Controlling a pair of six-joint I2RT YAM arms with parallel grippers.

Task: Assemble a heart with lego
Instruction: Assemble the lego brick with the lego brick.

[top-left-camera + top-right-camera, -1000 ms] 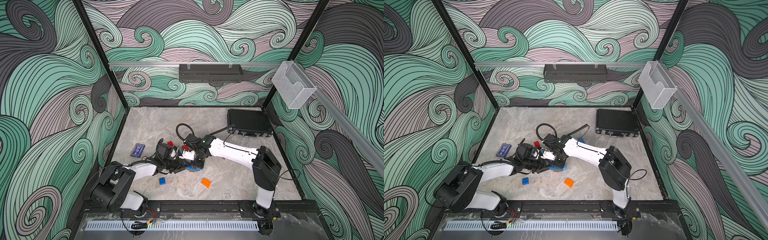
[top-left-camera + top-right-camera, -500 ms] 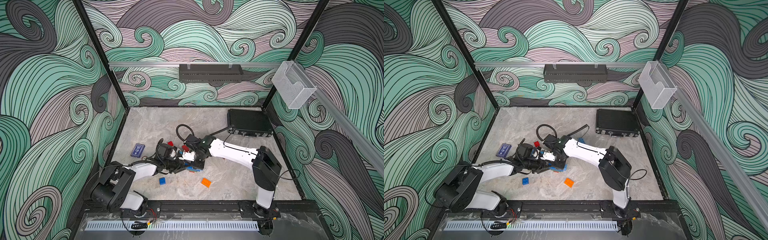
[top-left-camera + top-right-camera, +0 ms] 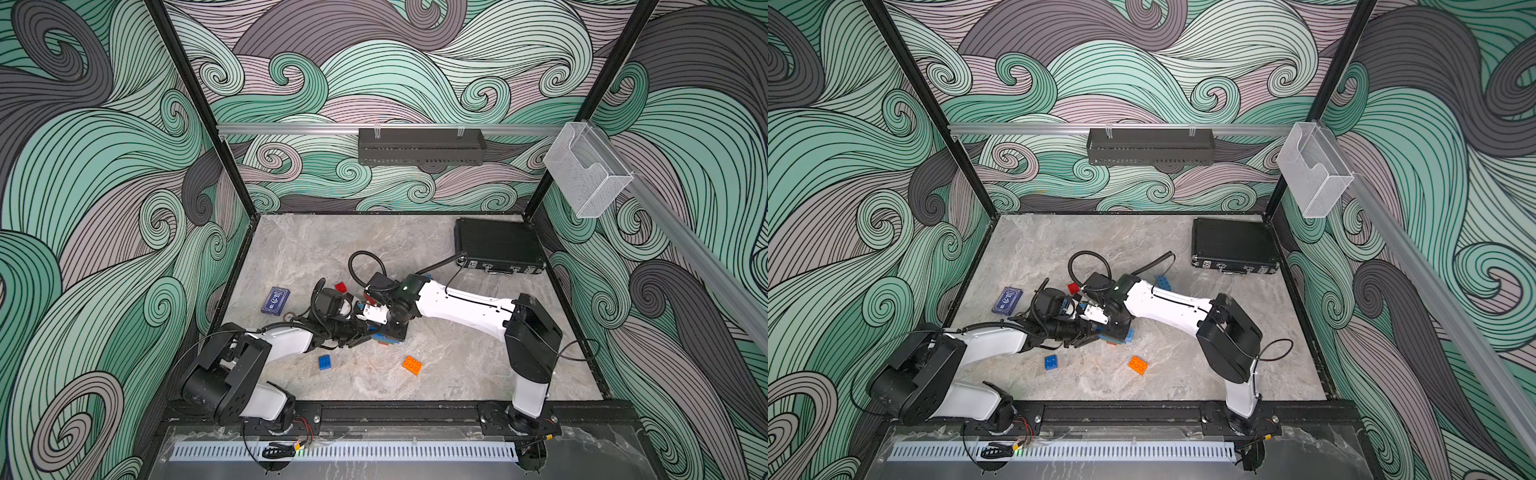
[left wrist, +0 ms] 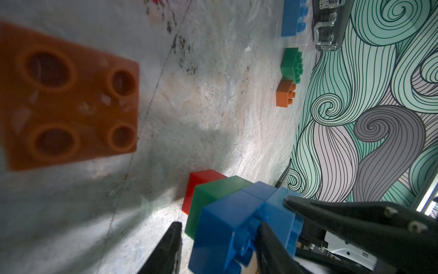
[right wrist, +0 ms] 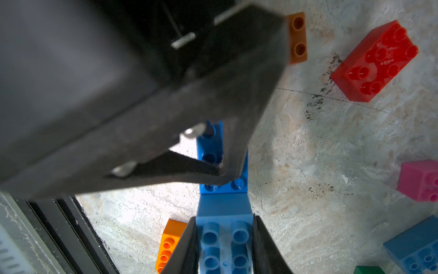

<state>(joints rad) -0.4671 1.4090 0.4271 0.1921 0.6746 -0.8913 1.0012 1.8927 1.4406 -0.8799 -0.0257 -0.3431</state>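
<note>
Left gripper fingers parted slightly wider around the dark blue brick, small gap beside one finger.

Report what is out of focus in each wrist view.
Left wrist view: the near orange square plastic brick is soft, the far green studded brick sharp. Right wrist view: the black left hand looms blurred up close, while the light blue studded brick in the right hand is crisp.
</note>
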